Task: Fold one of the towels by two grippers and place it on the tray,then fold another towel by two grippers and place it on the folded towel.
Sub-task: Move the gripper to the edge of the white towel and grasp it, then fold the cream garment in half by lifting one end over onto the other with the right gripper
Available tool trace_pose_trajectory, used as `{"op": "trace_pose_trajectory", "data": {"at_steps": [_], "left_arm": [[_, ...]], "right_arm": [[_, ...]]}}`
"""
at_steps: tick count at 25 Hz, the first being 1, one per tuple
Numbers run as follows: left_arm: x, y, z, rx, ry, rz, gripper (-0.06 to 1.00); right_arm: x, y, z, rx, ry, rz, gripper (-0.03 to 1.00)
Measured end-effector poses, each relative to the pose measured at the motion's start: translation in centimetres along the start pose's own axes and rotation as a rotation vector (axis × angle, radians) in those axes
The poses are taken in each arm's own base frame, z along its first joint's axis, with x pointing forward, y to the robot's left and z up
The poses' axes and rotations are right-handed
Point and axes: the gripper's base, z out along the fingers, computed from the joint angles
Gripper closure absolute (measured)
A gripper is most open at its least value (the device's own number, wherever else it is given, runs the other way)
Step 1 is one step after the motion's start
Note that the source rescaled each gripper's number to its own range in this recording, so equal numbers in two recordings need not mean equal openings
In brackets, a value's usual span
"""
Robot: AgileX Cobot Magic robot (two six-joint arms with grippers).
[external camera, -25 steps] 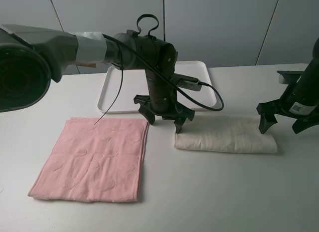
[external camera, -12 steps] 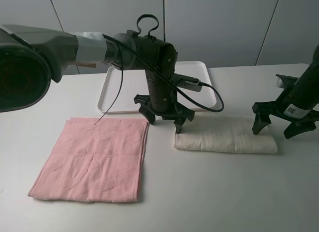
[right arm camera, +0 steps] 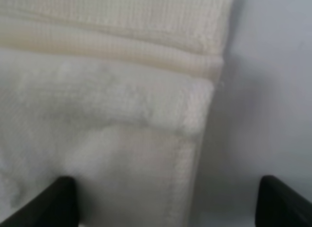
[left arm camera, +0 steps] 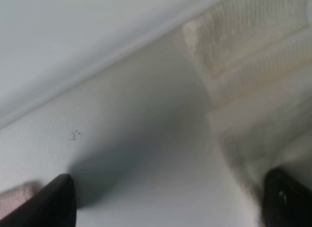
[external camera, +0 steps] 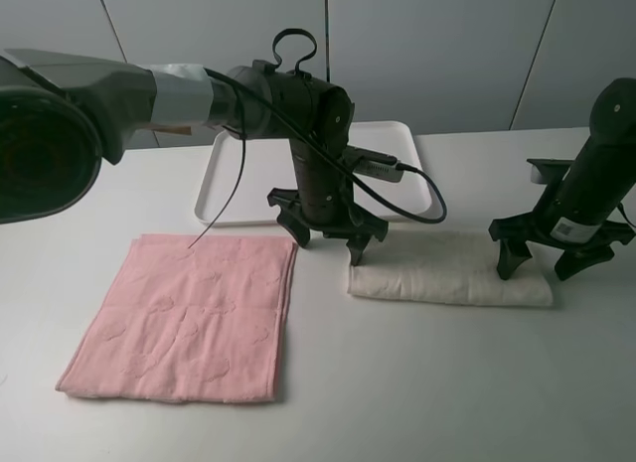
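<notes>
A folded cream towel (external camera: 449, 281) lies on the white table right of centre. A flat pink towel (external camera: 189, 315) lies at the left. The white tray (external camera: 231, 174) stands behind them. My left gripper (external camera: 328, 233) is open, pointing down at the cream towel's left end; one fingertip (external camera: 357, 249) is at its corner. The left wrist view shows that towel corner (left arm camera: 248, 75) and a dark fingertip (left arm camera: 287, 197) on each side. My right gripper (external camera: 542, 260) is open over the towel's right end. The right wrist view shows the towel's edge (right arm camera: 122, 139) between the fingertips (right arm camera: 58, 195).
A black cable (external camera: 397, 189) loops from the left arm across the tray's front rim. The table's far edge meets a grey wall behind the tray. Bare table shows in front of both towels.
My right gripper has moved left, from beside the cream towel's right end to over it. The left arm and both towels have not moved.
</notes>
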Motion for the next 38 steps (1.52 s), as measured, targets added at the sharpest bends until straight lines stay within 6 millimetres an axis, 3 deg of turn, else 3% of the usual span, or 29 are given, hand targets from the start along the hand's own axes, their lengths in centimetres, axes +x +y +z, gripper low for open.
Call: {"op": "trace_pose_trajectory", "data": {"at_steps": [4,10,13,28,38], "left_arm": [[0.0,0.0,0.0,0.0,0.0,0.0,-0.04],[0.0,-0.1,0.1,0.006,0.0,0.001,-0.04],[0.0,-0.1,0.1,0.007,-0.002,0.001,-0.04],[0.0,-0.1,0.1,0.007,-0.002,0.001,-0.04],[0.0,-0.1,0.1,0.007,-0.002,0.001,-0.04]], "right_arm": [[-0.1,0.0,0.3,0.001,0.008,0.001,0.29],[-0.2,0.3,0.8,-0.037,0.032,0.028,0.73],[-0.2,0.6,0.8,-0.051,0.035,0.024,0.91],[0.1,0.8,0.2,-0.075,0.038,-0.033,0.92],[0.4,1.9,-3.4,-0.177,-0.052,0.015,0.92]]}}
